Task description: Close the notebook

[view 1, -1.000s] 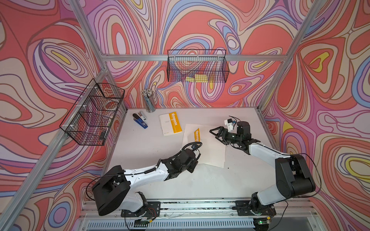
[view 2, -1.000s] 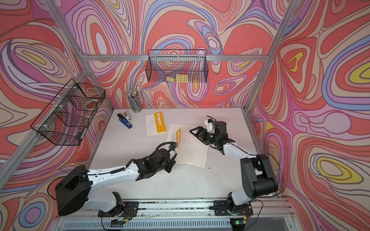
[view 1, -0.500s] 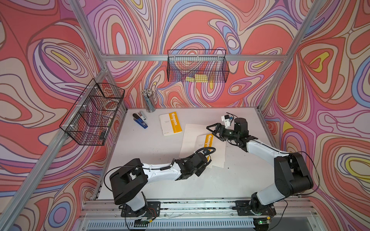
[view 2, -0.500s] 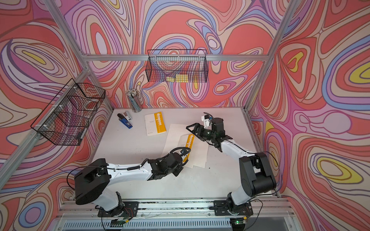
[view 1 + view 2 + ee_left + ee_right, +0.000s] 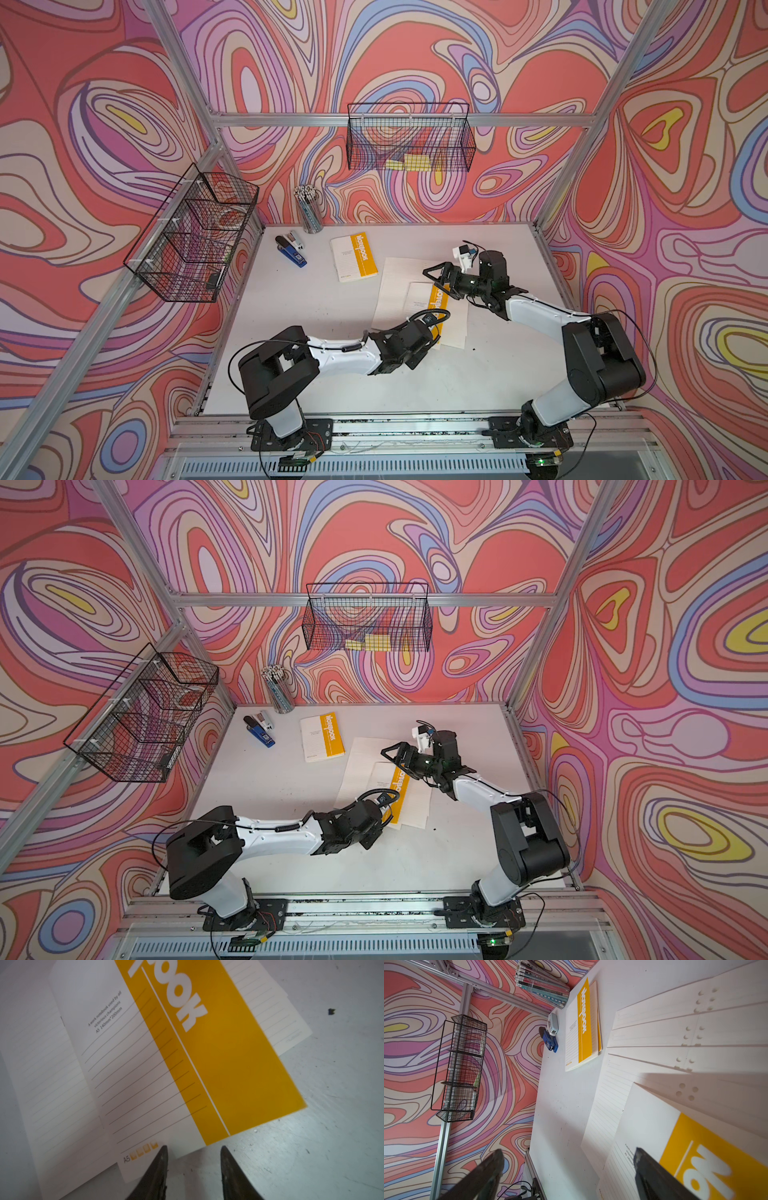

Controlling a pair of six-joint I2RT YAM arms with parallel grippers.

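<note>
The notebook (image 5: 415, 299) lies mid-table. Its white and yellow front cover (image 5: 207, 1064) rests face up across the lined pages, which show on both sides of it. My left gripper (image 5: 193, 1149) is open at the cover's near edge. One fingertip (image 5: 163, 1153) overlaps the white corner, and only bare table shows between the jaws. In both top views it sits at the notebook's near end (image 5: 435, 336) (image 5: 388, 808). My right gripper (image 5: 568, 1157) is wide open and empty above the notebook's far end (image 5: 438, 280), with one finger (image 5: 652, 1176) over the cover.
A second, closed notebook (image 5: 354, 257) lies further back, with a blue stapler (image 5: 291, 251) and a pencil cup (image 5: 308, 208) near the back left corner. Wire baskets hang on the back wall (image 5: 409, 139) and the left wall (image 5: 193, 237).
My left gripper was shut on the raised cover, lowered it toward the pages, then opened, leaving it lying flat. The right gripper shifted a little leftward over the far end.
</note>
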